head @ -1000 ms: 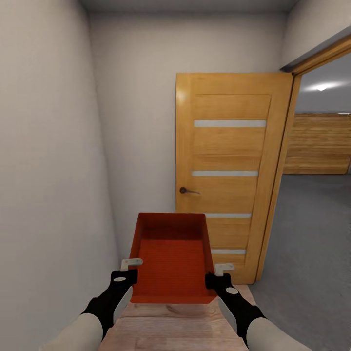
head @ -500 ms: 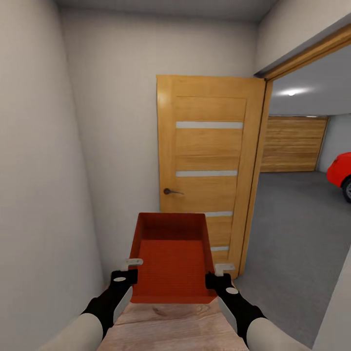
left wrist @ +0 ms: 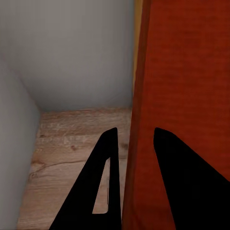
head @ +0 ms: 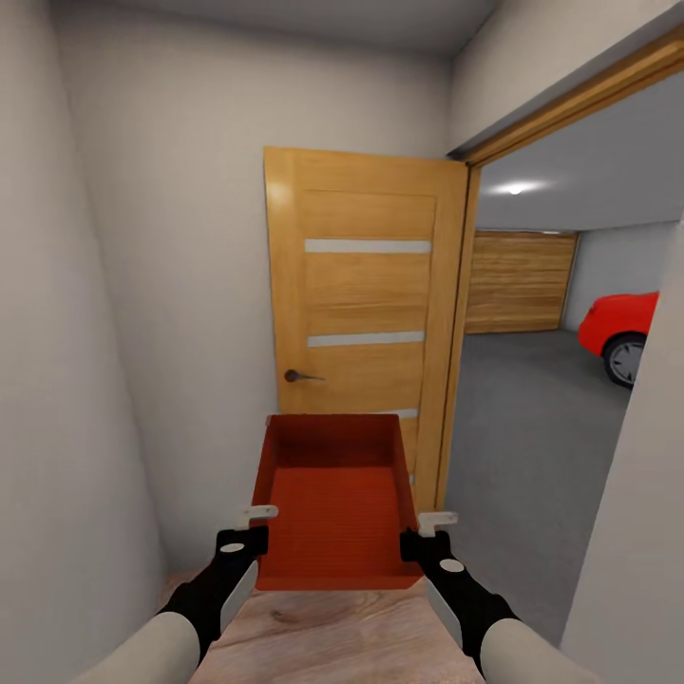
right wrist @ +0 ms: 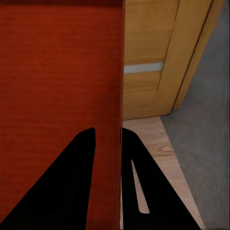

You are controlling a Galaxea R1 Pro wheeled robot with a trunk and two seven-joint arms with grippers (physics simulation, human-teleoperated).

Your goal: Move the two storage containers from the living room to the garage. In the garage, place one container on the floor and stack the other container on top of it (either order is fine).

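Swinging rightward, the view now reveals more garage. Between them, left gripper and right gripper clamp one storage container's side walls; placing and stacking remain.

Matt red-orange plastic storage container; glossy honey-wood door; pale wood-plank flooring; rough grey concrete garage floor.

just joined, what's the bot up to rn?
It's carrying one red-orange storage container in both arms: the left gripper and right gripper each clamp a side wall. It stands on wood-plank flooring in a narrow hallway, beside an open wooden door. Through the doorway lies the garage's grey floor, with a red car and plank garage door beyond.
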